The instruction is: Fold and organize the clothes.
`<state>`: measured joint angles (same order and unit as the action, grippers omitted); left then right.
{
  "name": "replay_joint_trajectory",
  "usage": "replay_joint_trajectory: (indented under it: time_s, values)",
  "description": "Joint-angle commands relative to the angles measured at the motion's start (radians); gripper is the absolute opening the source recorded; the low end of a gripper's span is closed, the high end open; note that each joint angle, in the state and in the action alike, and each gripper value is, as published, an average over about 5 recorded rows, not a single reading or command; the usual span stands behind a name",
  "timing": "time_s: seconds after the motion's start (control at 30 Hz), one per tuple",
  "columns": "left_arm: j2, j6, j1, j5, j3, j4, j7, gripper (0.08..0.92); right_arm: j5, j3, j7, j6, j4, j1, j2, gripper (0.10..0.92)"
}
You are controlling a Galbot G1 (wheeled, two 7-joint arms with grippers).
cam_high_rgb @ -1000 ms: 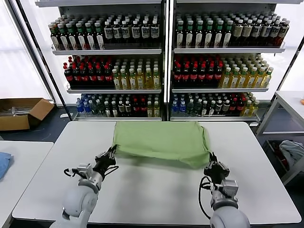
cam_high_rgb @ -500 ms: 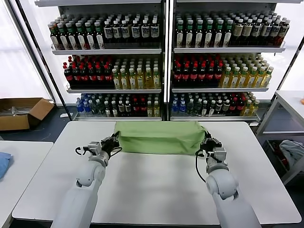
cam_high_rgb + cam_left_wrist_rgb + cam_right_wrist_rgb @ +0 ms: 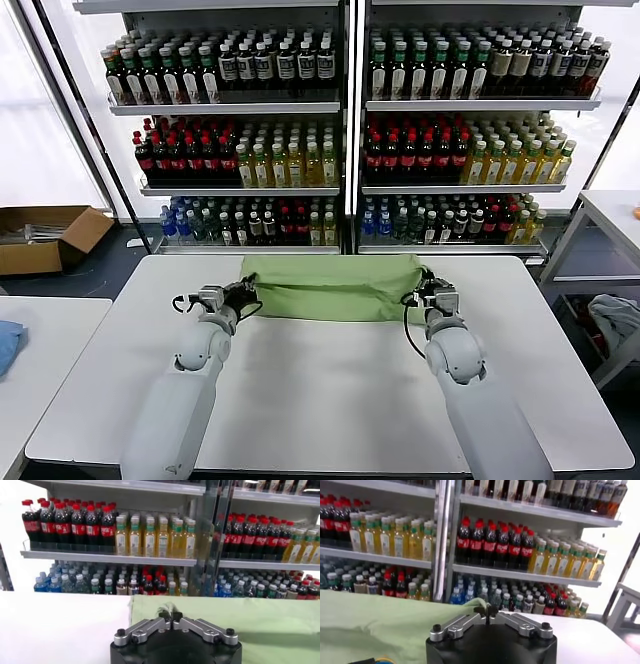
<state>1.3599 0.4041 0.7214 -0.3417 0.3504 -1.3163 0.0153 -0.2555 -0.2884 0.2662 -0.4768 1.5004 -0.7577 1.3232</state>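
Observation:
A light green shirt [image 3: 335, 288] lies folded into a narrow band along the far edge of the white table [image 3: 320, 400], plain face up. My left gripper [image 3: 245, 296] is at the band's left end and my right gripper [image 3: 430, 292] at its right end. In the left wrist view the left gripper [image 3: 170, 615] has its jaws together on a tuft of the shirt [image 3: 250, 625]. In the right wrist view the right gripper [image 3: 486, 612] is opening its fingertips at a corner of the shirt [image 3: 370, 622].
Shelves of bottles [image 3: 340, 130] stand just behind the table's far edge. A cardboard box [image 3: 40, 235] sits on the floor at the left. A blue cloth [image 3: 8, 345] lies on the left side table, and a pale cloth bundle [image 3: 615, 320] under the right one.
Both grippers carried the shirt's near edge away from me to the far edge, folding the cloth over itself into a narrower band.

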Motion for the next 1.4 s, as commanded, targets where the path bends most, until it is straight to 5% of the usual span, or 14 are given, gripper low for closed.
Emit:
replay_joint_trajectory:
  time_s: [0.03, 0.53, 0.73, 1.4]
  values:
    - [-0.001, 0.051, -0.016, -0.002, 0.005, -0.023, 0.052, 0.225, -0.141, -0.006, 0.087, -0.024, -0.038, 0.049, 0.078, 0.357]
    - [-0.046, 0.141, 0.091, -0.011, 0.019, -0.211, 0.082, 0.659, -0.235, -0.038, 0.224, -0.046, 0.147, -0.015, 0.054, 0.773]
    - [-0.053, 0.148, 0.13, -0.01, 0.024, -0.25, 0.077, 0.803, -0.231, -0.037, 0.27, -0.099, 0.219, -0.065, 0.007, 0.822]
    - [-0.074, 0.166, 0.174, 0.023, 0.016, -0.233, 0.069, 0.823, -0.125, -0.047, 0.221, -0.103, 0.222, -0.283, -0.037, 0.823]
